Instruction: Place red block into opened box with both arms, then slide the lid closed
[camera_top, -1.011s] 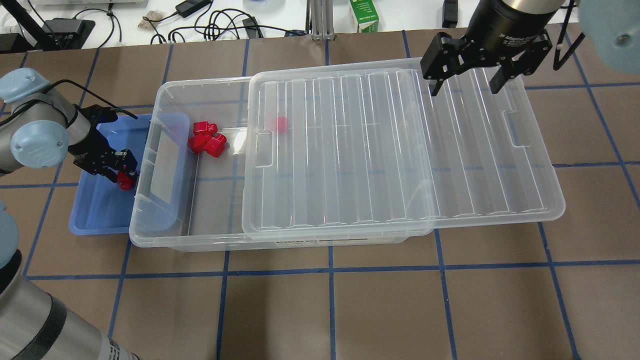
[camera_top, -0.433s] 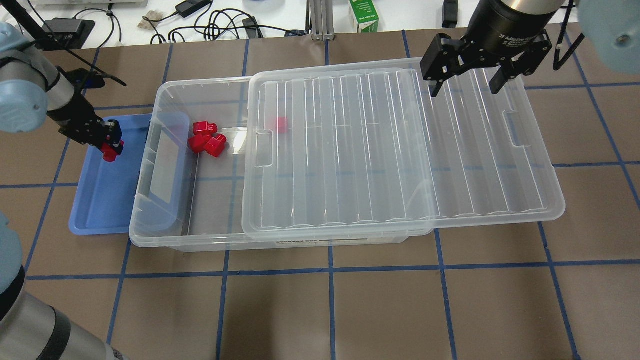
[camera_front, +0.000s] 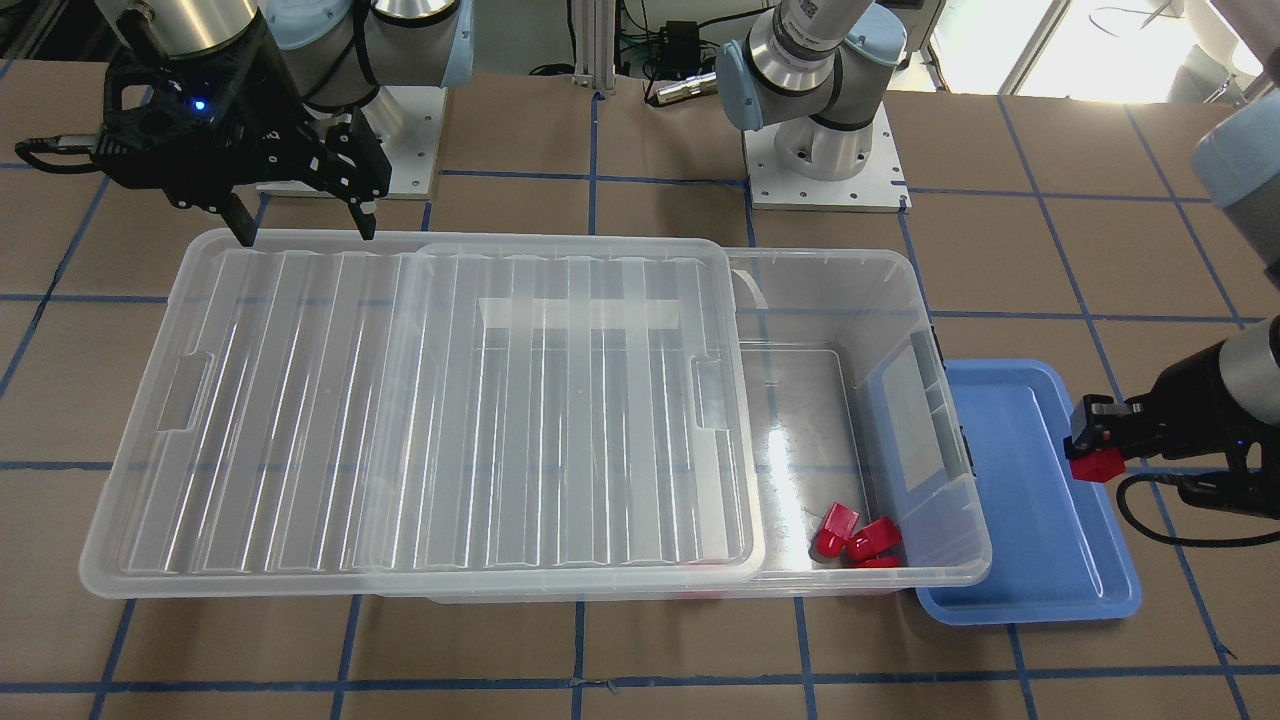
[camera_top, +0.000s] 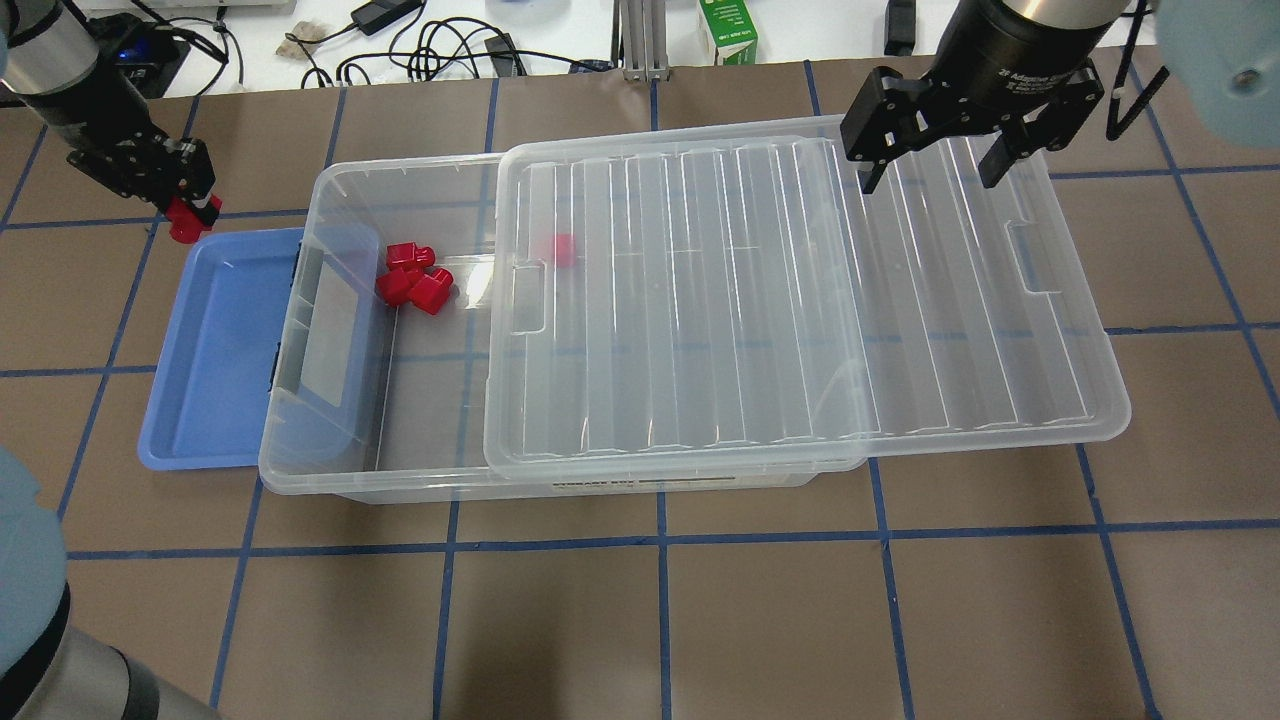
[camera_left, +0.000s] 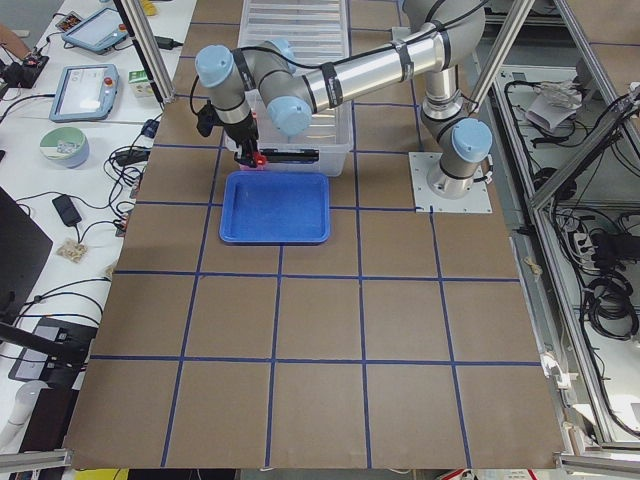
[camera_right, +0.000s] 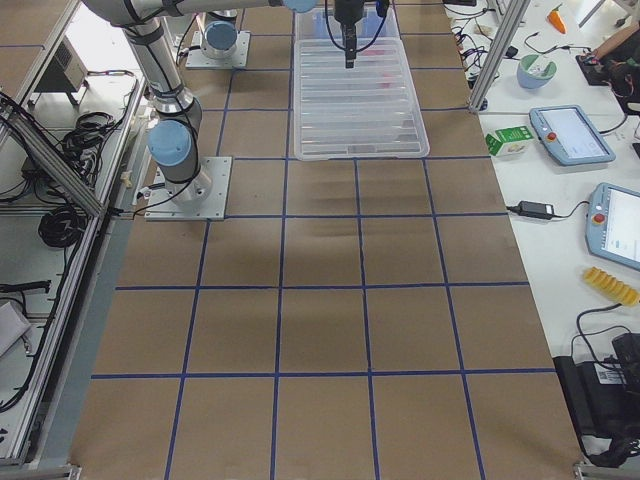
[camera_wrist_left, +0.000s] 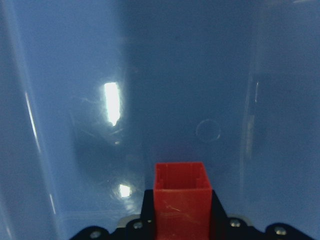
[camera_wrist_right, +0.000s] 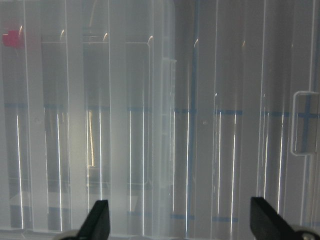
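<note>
My left gripper (camera_top: 186, 213) is shut on the red block (camera_top: 183, 219), held in the air over the far corner of the blue tray (camera_top: 215, 370). The left wrist view shows the red block (camera_wrist_left: 180, 197) between the jaws with the blue tray (camera_wrist_left: 175, 75) below it. The clear box (camera_top: 300, 478) has its left end open. The lid (camera_top: 780, 300) is slid to the right and overhangs the box's right end. My right gripper (camera_top: 930, 180) hovers open over the lid's far right part, and its fingertips (camera_wrist_right: 97, 222) stand wide apart above the ribs.
Three red pieces (camera_top: 415, 280) lie in the box's open end, and another red piece (camera_top: 563, 250) shows through the lid. The blue tray (camera_front: 1030, 520) butts against the box's left end. A green carton (camera_top: 728, 35) and cables (camera_top: 430, 50) lie beyond the table's far edge.
My left gripper has risen out of the blue tray with the red block and moved toward the table's far side. The right gripper, box and lid have not moved.
</note>
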